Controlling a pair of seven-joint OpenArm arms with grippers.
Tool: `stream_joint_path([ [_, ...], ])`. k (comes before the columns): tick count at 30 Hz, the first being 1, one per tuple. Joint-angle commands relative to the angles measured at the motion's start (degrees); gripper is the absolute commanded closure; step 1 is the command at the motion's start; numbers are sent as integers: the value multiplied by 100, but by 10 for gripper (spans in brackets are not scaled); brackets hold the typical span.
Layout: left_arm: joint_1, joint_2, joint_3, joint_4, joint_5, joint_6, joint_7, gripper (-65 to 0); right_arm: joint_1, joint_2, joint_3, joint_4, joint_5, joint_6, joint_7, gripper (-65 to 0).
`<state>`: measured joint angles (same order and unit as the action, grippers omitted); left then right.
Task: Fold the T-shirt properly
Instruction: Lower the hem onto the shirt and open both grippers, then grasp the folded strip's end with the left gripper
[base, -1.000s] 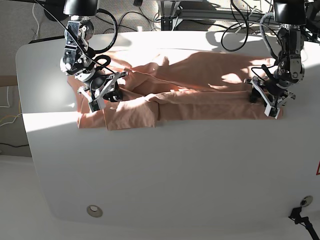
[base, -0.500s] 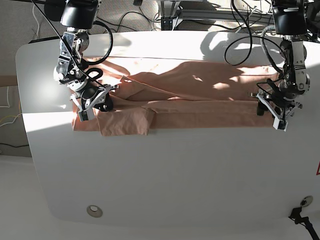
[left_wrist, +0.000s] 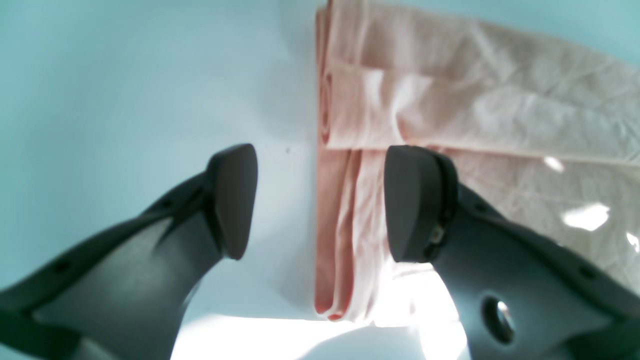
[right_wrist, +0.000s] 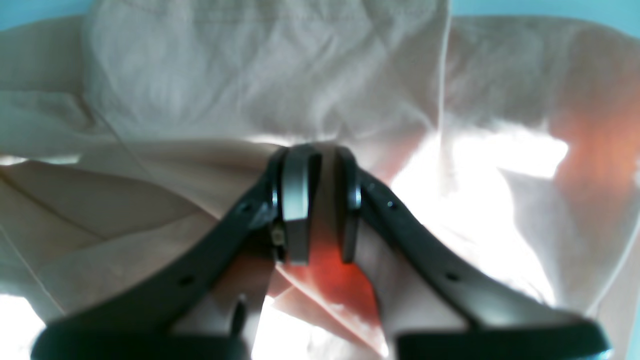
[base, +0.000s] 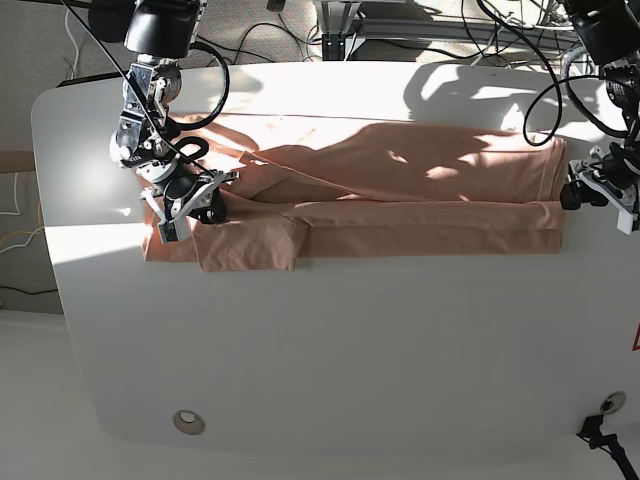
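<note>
The salmon-pink T-shirt (base: 400, 190) lies stretched sideways across the white table (base: 350, 350), its near part folded into a long band. My right gripper (base: 185, 210) is at the shirt's sleeve end on the left of the base view. In its wrist view the gripper (right_wrist: 320, 200) is shut on a raised fold of cloth (right_wrist: 250, 90). My left gripper (base: 598, 193) hovers just past the shirt's other end. In the left wrist view its fingers (left_wrist: 232, 200) stand wide apart and open, straddling the layered cloth edge (left_wrist: 345, 125) without gripping it.
Black cables (base: 480, 50) and frame parts run along the table's far edge. A round grommet (base: 188, 422) is set near the front left edge and another (base: 612, 402) at the front right. Bright sun patches fall on the cloth and table.
My left gripper has let go of the shirt's end, opened, and drawn rightward off the cloth. The shirt lies flatter and straighter. My right gripper shifted slightly left, still holding cloth.
</note>
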<state>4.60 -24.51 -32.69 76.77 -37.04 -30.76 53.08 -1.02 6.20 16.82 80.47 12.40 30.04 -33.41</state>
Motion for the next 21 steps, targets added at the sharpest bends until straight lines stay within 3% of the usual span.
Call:
stream_joint_path([
  [1,-43,-129,-24,-174,-116,-181,-108,-377,1,35,2,11,-181,-37,-268,-88],
  [12,-333,267,688,-517,-90,-207,-126,-377,-17,35,2,11,-181,-37,-268,-88],
  [21,-623,609,697,-517,-81,-190,-126,-375,-123,44,2,81,-163,-28,-268,-88],
])
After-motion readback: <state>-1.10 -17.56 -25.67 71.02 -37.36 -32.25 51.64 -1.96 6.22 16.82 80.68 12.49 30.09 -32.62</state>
